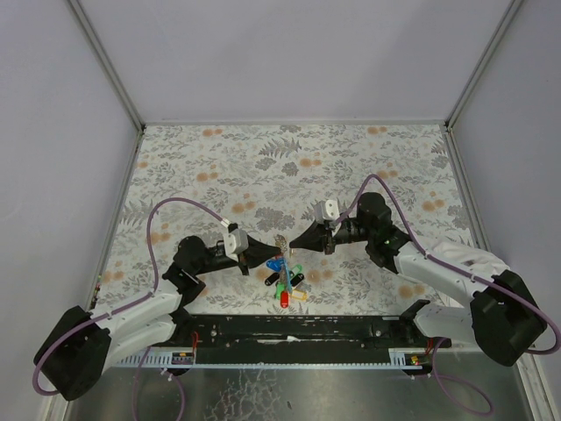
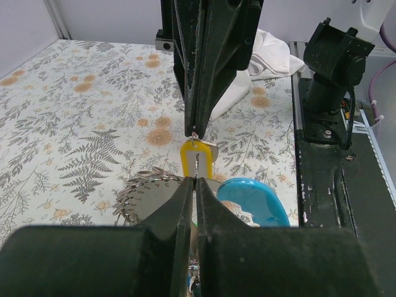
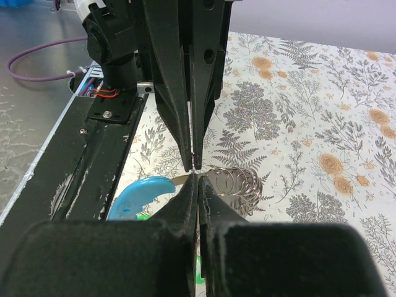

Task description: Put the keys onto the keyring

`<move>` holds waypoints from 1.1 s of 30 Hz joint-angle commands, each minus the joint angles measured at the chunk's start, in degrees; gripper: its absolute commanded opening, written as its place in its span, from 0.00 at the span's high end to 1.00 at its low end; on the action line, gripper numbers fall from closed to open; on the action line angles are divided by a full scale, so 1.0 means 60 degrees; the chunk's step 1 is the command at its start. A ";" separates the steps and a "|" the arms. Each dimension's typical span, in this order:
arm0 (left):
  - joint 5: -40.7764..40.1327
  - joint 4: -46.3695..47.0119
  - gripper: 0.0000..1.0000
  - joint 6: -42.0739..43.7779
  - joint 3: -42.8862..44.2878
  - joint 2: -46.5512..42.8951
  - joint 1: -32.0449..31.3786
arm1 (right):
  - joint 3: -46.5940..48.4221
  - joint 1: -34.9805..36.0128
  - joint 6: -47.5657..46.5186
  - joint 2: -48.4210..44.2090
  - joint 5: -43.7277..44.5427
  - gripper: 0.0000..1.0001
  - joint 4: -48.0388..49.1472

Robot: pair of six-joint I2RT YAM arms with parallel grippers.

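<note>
My left gripper (image 1: 275,252) and right gripper (image 1: 294,245) nearly meet tip to tip above the table, both shut. In the left wrist view my left gripper (image 2: 195,180) pinches thin metal beside a bunch of metal rings (image 2: 145,189), the keyring. Just beyond, the right gripper's fingertips (image 2: 195,127) hold a yellow key head (image 2: 197,158). In the right wrist view my right gripper (image 3: 197,177) is close to the left fingertips (image 3: 190,162); the keyring (image 3: 238,181) lies to the right. The blue strap (image 2: 257,201) and the keys (image 1: 287,285) with blue, green, red and yellow heads hang or lie just below.
The floral tablecloth (image 1: 289,167) covers the table inside grey walls. A black rail (image 1: 289,333) with both arm bases runs along the near edge. A white cloth (image 2: 266,59) lies beyond the right arm. Purple cables (image 1: 166,219) loop by each arm.
</note>
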 commanded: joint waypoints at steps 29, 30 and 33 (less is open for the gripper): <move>0.0167 0.1289 1.00 -0.0279 -0.0004 0.0213 0.0142 | 0.0276 0.0251 -0.0159 -0.0066 -0.0031 1.00 0.0173; 0.0164 0.1271 1.00 -0.0259 -0.0011 0.0206 0.0152 | 0.0258 0.0250 -0.0170 -0.0112 -0.0021 1.00 0.0162; 0.0220 0.1246 1.00 -0.0250 -0.0011 0.0214 0.0174 | 0.0268 0.0258 -0.0243 -0.0179 -0.0045 1.00 0.0052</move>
